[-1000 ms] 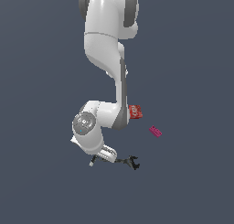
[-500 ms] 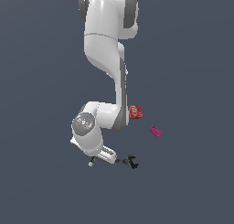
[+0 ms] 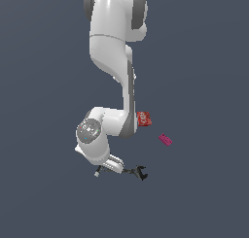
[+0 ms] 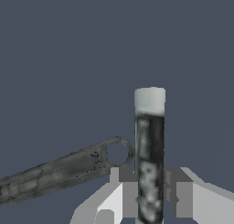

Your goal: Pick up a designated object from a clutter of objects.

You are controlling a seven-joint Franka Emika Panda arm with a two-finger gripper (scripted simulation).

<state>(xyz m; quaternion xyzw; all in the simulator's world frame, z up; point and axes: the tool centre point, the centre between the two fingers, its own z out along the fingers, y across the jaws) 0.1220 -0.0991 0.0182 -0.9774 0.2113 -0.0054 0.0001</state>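
Containers: the only box-like item is the red box, lying beside the arm's forearm in the exterior view; whether it holds anything cannot be told.

Gripper: the gripper has its 2 fingers set on either side of the marker, each pad against or just beside the black body; the gap is only as wide as the marker itself. In the exterior view the gripper sits low under the arm's wrist, and its fingers are too small there to read.

Marker: the marker runs straight out from between the fingers, black mottled body nearest the hand, white end farthest from it. In the exterior view only a short black piece with a pale tip shows at the gripper, too small to name with certainty.

Wrench: the wrench lies at an angle beside the marker; the ring at its handle end is touching or just beside the marker's body, next to 1 finger. In the exterior view the wrench stretches from the gripper toward the exterior view's right, its open jaws at the far end.

Pink block: the pink block lies apart from the gripper, toward the exterior view's right and below the red box.

Surface: plain dark grey-blue ground under everything.
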